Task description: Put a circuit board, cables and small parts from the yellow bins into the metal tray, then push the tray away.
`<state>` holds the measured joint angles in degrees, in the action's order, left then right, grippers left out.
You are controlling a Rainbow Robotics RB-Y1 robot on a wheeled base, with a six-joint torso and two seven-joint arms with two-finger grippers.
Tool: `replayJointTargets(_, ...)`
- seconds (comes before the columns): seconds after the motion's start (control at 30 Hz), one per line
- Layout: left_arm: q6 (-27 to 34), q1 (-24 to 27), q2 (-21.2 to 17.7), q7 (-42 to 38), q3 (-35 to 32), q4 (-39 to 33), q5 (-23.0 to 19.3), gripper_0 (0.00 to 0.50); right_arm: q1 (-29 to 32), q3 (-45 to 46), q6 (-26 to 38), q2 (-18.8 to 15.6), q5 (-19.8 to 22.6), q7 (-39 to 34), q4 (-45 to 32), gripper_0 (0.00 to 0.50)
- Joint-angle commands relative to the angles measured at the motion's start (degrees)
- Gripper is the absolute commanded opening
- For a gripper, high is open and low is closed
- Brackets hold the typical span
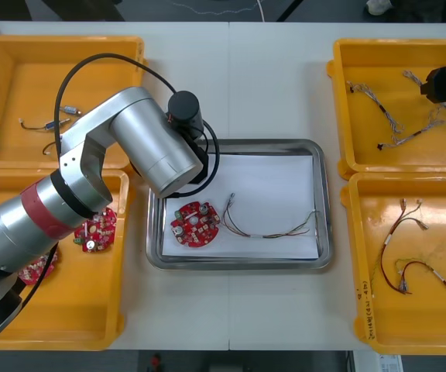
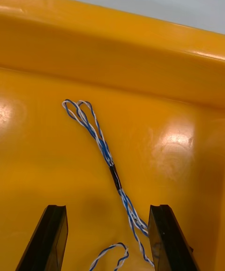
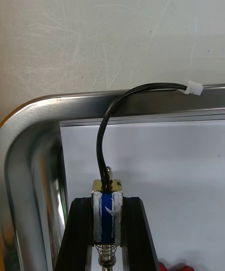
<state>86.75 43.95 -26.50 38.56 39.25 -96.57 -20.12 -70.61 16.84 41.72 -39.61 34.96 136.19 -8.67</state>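
Left tool point(image 3: 107, 203): pinches a small metal part with a blue wrap point(image 3: 107, 215), above the far left corner of the shiny metal tray with a white inside point(image 3: 37, 112).
Part's lead: a black cable point(image 3: 105, 130) arcs up from the part towards the tray's far rim. Its white plug point(image 3: 193, 88) is at that rim; I cannot tell whether they touch.
Key relation: the white tray floor lies just under and right of the part, so the release probably needs only a short drop, with the plug at risk of hanging outside.
Right tool point(image 2: 107, 210): fingers spread, over a twisted blue and white cable point(image 2: 110, 158) in the far right yellow plastic bin point(image 1: 362, 132). The cable's long axis slants away from one finger towards the bin wall.
Already in the tray: a round red circuit board point(image 1: 194, 223) and a thin cable point(image 1: 273, 229).
Hidden: in the front view the left arm covers its own tool and the part.
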Motion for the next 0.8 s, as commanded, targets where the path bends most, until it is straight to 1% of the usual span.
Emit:
replayJointTargets(0.03, -0.6, -0.4, 1.3, -4.7, 0.9, -0.3, 1.0, 0.139, 0.6, 1.0, -2.1, 0.2, 1.2, 3.1, -0.8, 0.500)
replayJointTargets(0.07, -0.6, -0.4, 1.3, -4.8, 0.9, -0.3, 1.0, 0.244, 0.6, 0.9, -2.2, 0.2, 1.3, 3.4, -0.8, 0.500)
replayJointTargets(0.1, -0.6, -0.4, 1.3, -5.0, 0.9, -0.3, 1.0, 0.424, 0.8, 0.9, -2.7, 0.2, 1.8, 3.8, -0.8, 0.500)
replayJointTargets(0.13, -0.6, -0.4, 1.3, -5.0, 0.9, -0.3, 1.0, 0.468, 1.0, 0.9, -2.9, 0.2, 2.0, 4.0, -0.8, 0.500)
replayJointTargets(0.17, -0.6, -0.4, 1.3, -5.0, 0.9, -0.4, 1.0, 0.500, 1.3, 0.9, -3.2, 0.2, 2.4, 4.4, -0.8, 0.500)
replayJointTargets(0.4, -0.6, -0.4, 1.3, -5.5, 0.8, -0.5, 1.4, 0.500, 1.9, 0.6, -4.3, 0.2, 3.9, 5.8, -0.8, 0.500)
replayJointTargets(0.53, -0.1, -0.4, 1.2, -5.7, 0.6, -1.1, 1.6, 0.500, 2.7, 0.6, -4.5, 0.2, 6.1, 6.5, -0.8, 0.500)
replayJointTargets(0.6, 1.7, -0.4, 1.0, -5.6, -0.2, -2.3, 1.5, 0.500, 3.5, 0.6, -5.3, 0.2, 7.8, 7.3, -0.8, 0.500)
replayJointTargets(0.73, 5.4, -0.3, 1.0, -5.2, -2.2, -4.9, 1.1, 0.500, 3.8, 0.5, -5.8, 0.2, 9.3, 8.5, -0.8, 0.500)
replayJointTargets(0.8, 7.6, -0.2, 0.8, -5.0, -3.7, -7.0, 0.3, 0.500, 4.2, 0.5, -6.4, 0.2, 10.5, 9.0, -0.8, 0.500)
